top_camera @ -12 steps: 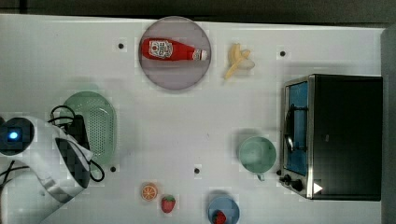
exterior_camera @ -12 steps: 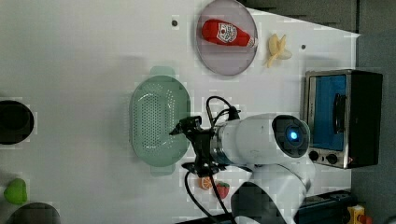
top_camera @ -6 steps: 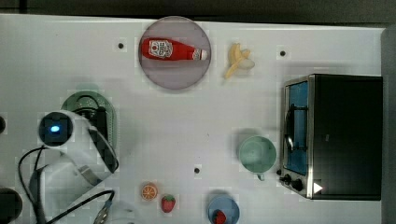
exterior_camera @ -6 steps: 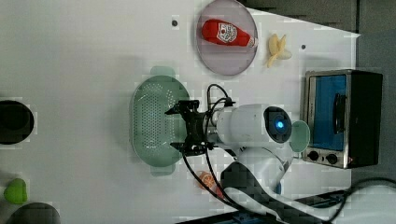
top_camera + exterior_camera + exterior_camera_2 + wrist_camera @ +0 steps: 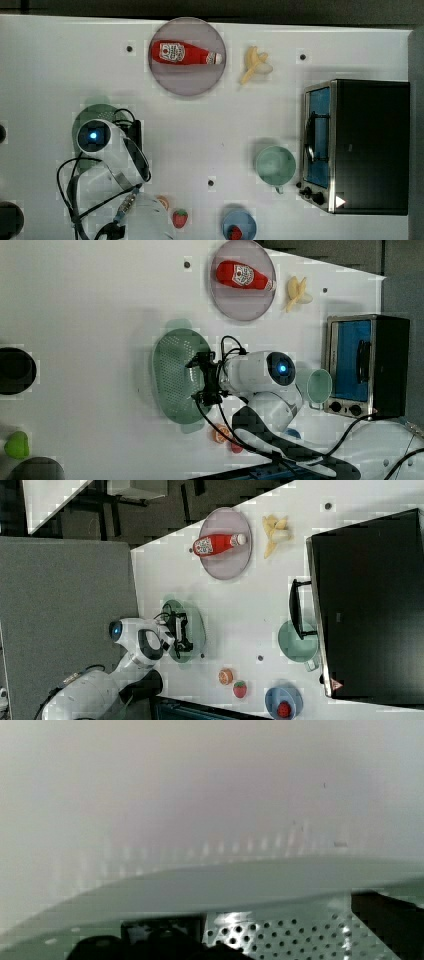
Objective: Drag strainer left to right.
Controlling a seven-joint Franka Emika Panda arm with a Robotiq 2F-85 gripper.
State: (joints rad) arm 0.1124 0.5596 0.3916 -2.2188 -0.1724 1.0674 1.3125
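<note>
One strainer point(image 5: 175, 375) toward the left view's left, on the table point(image 5: 90, 315). Just right of it, over its right part, gripper point(image 5: 204, 379) spread wide, pinching nothing. Farther right in the left view: cup point(image 5: 319, 386), then oven point(image 5: 365, 365).

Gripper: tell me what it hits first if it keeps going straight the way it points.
Most likely the strainer: the open gripper hangs over its perforated bowl near the rim, pointing down into it. How far above is unclear.

A ketchup bottle point(image 5: 184, 53) lies on a grey plate point(image 5: 165, 75), a banana point(image 5: 255, 64) just beside.
</note>
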